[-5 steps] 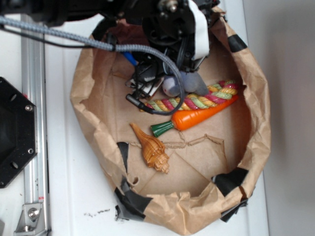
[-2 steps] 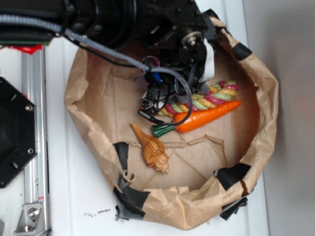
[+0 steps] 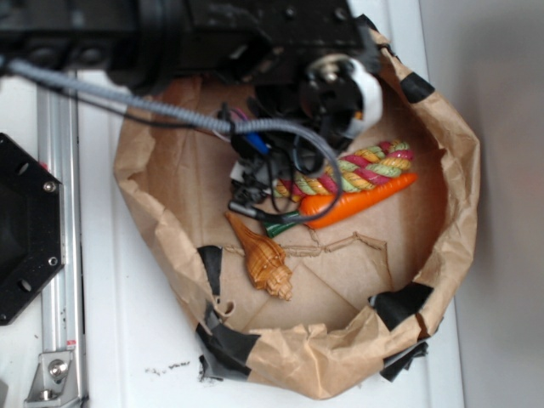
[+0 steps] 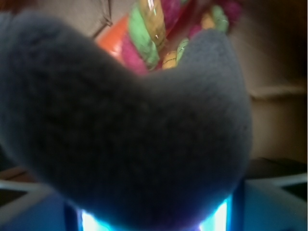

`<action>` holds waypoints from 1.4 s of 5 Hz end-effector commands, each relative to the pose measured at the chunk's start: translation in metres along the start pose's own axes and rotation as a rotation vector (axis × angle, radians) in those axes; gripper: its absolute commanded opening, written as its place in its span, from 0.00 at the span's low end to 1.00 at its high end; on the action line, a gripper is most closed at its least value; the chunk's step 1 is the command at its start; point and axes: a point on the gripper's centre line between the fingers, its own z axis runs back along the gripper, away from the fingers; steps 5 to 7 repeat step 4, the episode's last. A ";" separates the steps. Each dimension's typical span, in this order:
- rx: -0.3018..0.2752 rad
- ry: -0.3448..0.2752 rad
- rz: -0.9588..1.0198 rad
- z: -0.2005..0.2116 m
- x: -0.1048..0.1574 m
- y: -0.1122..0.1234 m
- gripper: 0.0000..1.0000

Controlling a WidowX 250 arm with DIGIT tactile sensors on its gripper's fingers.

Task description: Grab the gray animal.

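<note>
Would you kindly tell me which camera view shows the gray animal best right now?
The wrist view: the gray animal fills most of the frame as blurred gray plush, right at the camera. In the exterior view the arm's black hardware hides most of it, so little of it shows.

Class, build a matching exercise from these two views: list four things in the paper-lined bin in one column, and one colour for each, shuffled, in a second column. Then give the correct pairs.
Things
1. carrot
2. seashell
3. gray animal
4. tape patches on the paper bin

Colours
A. black
B. gray
C. orange
D. brown

Pairs: 1-C, 2-D, 3-B, 4-A
</note>
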 end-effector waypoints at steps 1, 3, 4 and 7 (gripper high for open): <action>-0.034 -0.079 0.381 0.081 0.034 -0.047 0.00; -0.087 -0.282 0.527 0.074 0.050 -0.065 0.00; -0.074 -0.283 0.533 0.074 0.051 -0.061 0.00; -0.074 -0.283 0.533 0.074 0.051 -0.061 0.00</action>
